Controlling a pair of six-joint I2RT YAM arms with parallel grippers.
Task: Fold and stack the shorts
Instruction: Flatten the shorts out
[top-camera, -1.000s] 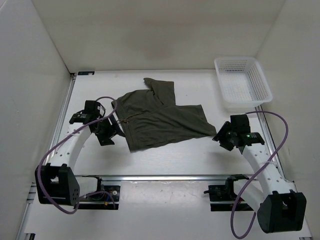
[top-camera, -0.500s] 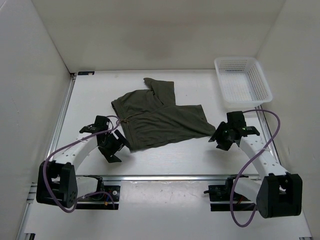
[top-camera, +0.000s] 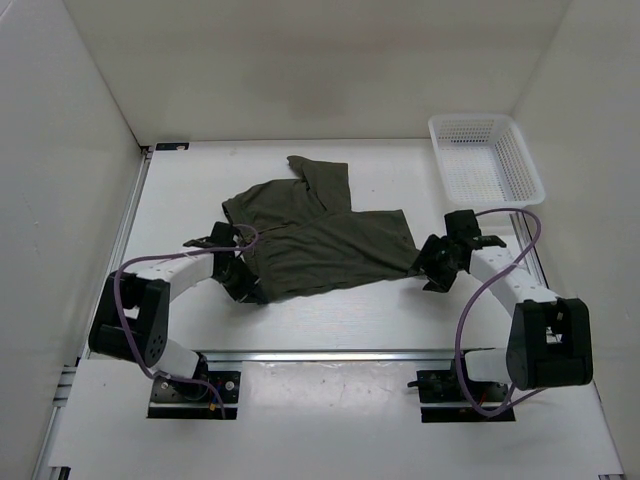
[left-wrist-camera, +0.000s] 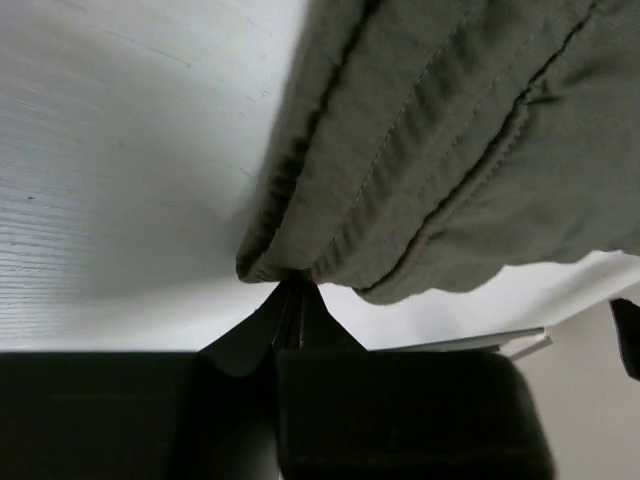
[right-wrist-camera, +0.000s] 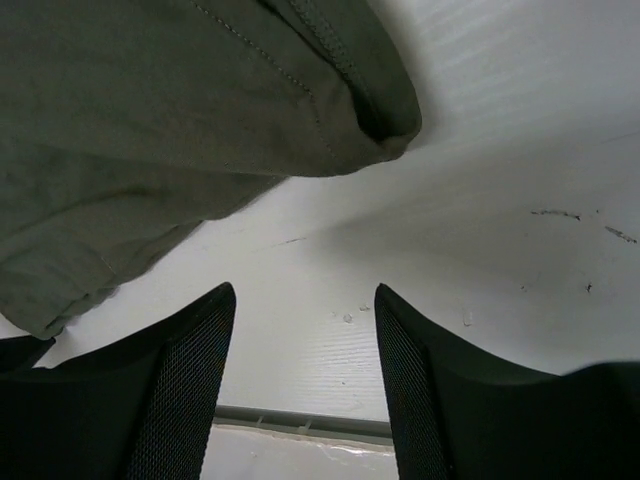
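Shorts (top-camera: 320, 235): soft, light, limp; lying rumpled mid-table (top-camera: 350, 310). Left gripper (left-wrist-camera: 295, 300): pinched tight on their near-left corner. Right gripper (right-wrist-camera: 305, 295): agape, empty, beside leg hem. You'd best grip corners.

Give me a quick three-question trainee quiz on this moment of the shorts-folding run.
1. True or false: the right gripper is shut on the shorts.
2. Where does the white basket sit? A) at the far right of the table B) at the near left corner C) on top of the shorts
3. Which gripper is pinching a corner of the shorts?

Key
1. False: its jaws stand open, with the hem just ahead of them.
2. A
3. The left gripper, shut on the near-left corner.
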